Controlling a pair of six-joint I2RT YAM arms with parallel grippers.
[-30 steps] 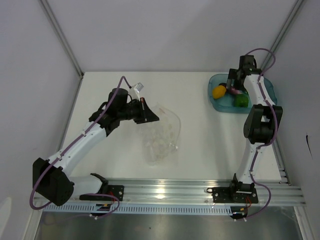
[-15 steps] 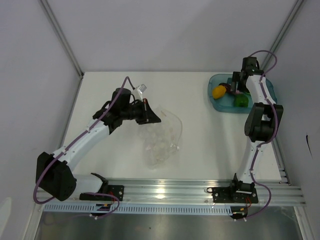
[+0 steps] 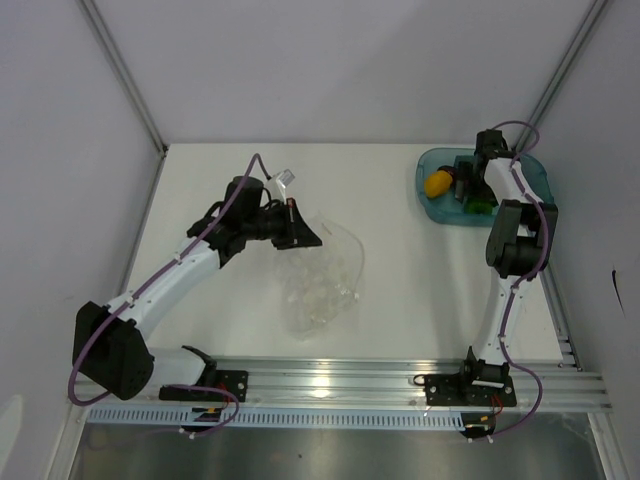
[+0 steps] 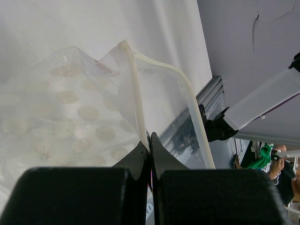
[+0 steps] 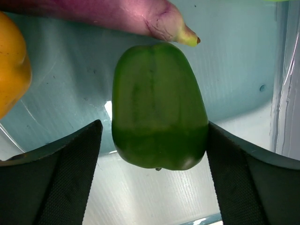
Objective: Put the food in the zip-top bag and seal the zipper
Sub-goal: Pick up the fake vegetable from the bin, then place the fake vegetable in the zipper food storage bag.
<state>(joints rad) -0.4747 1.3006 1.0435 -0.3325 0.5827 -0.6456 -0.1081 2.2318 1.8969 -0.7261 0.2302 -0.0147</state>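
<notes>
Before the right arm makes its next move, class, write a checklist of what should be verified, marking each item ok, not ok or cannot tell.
1. Right claw open, jaws either side of the dark-green pepper: ok.
2. Pads touching the pepper: cannot tell.
3. Eggplant and orange fruit outside the jaws, in the teal tray: ok.
4. Left claw shut on the zip-top bag at its zipper edge: ok.
5. Bag mouth parted: ok.
</notes>
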